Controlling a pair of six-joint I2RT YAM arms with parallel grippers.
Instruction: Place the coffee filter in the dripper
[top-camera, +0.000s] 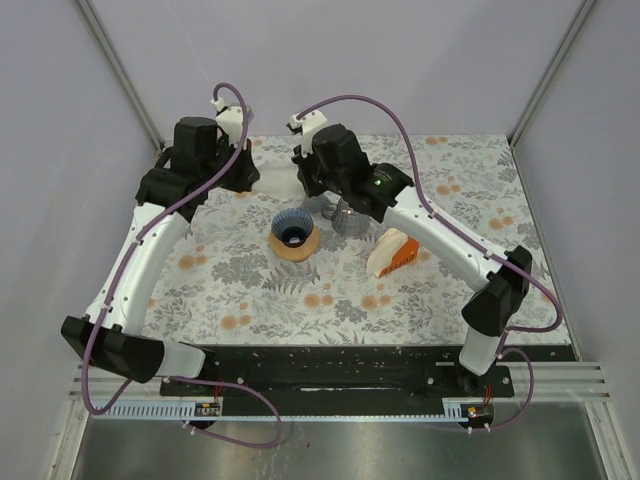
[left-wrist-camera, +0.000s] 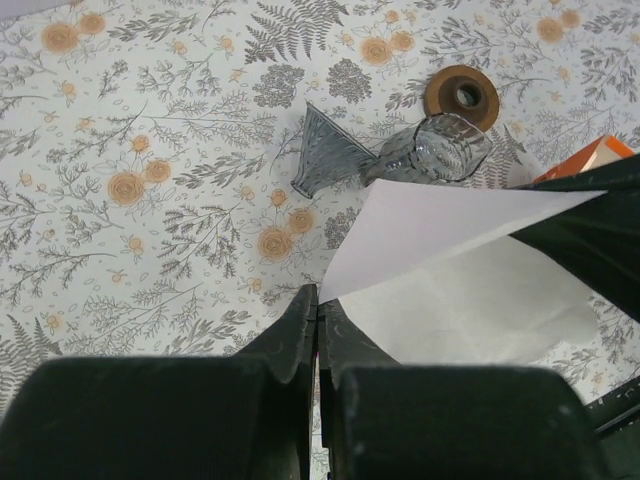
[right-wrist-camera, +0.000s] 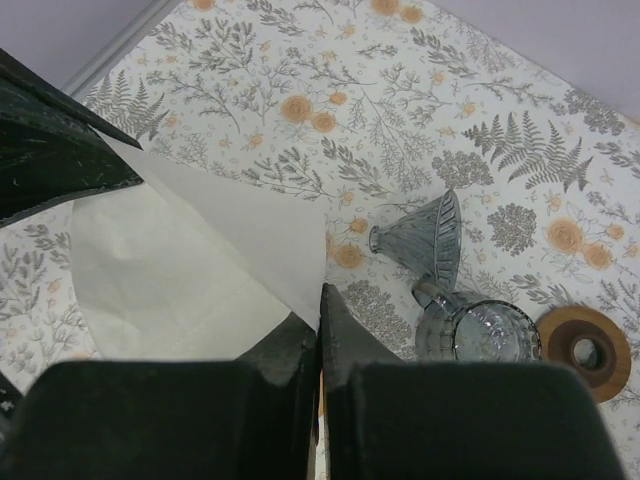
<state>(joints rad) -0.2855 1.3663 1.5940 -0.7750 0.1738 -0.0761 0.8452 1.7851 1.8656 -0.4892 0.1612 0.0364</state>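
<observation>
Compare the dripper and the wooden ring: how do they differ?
The dripper is a grey ribbed cone; the wooden ring is a brown flat disc with a hole. The dripper lies tipped on its side; the wooden ring lies flat. Both rest on the table, unheld.

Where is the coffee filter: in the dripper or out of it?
Out. The coffee filter is pinched between the left gripper and the right gripper, above the table, not seated in anything.
</observation>
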